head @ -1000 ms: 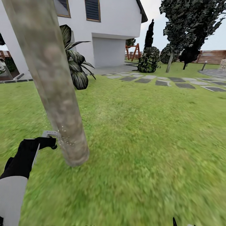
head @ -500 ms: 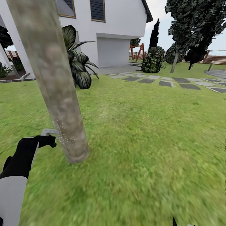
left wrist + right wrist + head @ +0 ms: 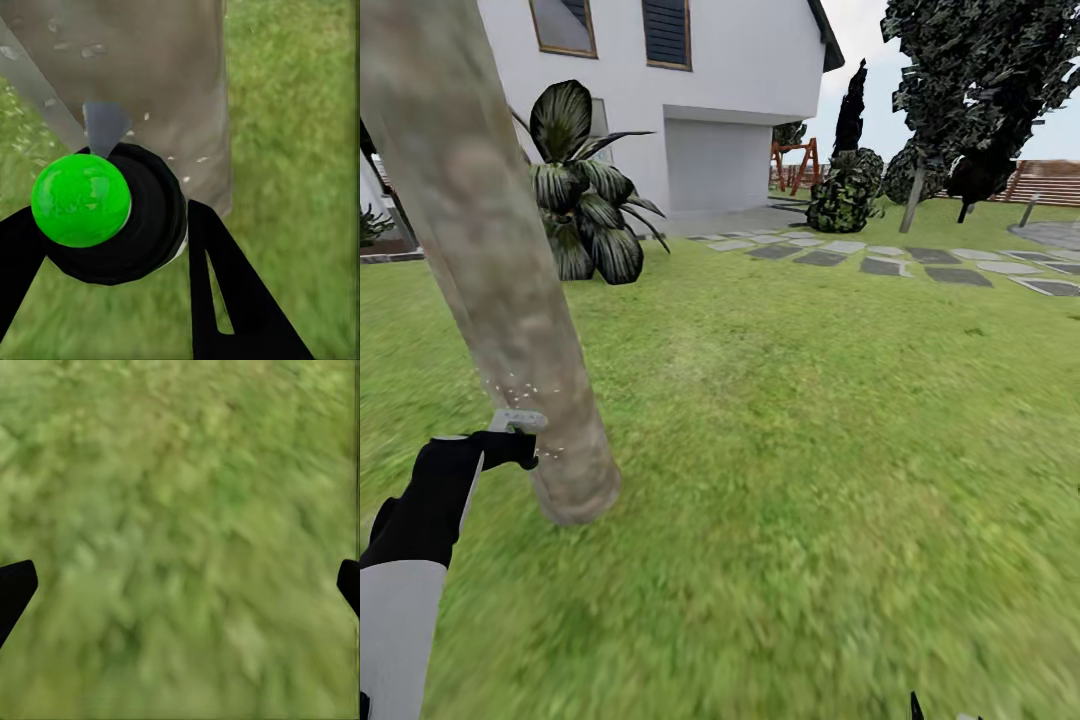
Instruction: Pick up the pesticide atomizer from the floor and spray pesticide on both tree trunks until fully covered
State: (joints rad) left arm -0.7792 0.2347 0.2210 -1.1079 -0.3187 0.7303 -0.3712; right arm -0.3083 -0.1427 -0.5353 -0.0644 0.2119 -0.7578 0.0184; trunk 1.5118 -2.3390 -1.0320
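Note:
A thick tree trunk [image 3: 500,300] of mottled grey-beige bark leans across the left of the head view, rising from the grass. My left gripper [image 3: 500,450] is shut on the pesticide atomizer [image 3: 518,421], whose grey nozzle almost touches the trunk's lower part. White spray specks [image 3: 520,385] dot the bark there. In the left wrist view the atomizer [image 3: 112,214] has a black body and a bright green round cap [image 3: 81,199], held between my fingers [image 3: 225,285] and aimed at the trunk [image 3: 150,67]. My right gripper [image 3: 180,585] hangs open over bare grass.
A white house [image 3: 740,70] stands behind, with a broad-leaved dark plant [image 3: 585,200] by its wall. Grey stepping stones [image 3: 880,262] cross the lawn at the back right. Dark bushes and trees [image 3: 960,90] and a brown slat fence [image 3: 1055,180] close the far right.
The view has shifted, so the trunk now sits further left in the picture and closer to the nozzle. My left gripper keeps its hold on the atomizer; spray specks still show on the bark.

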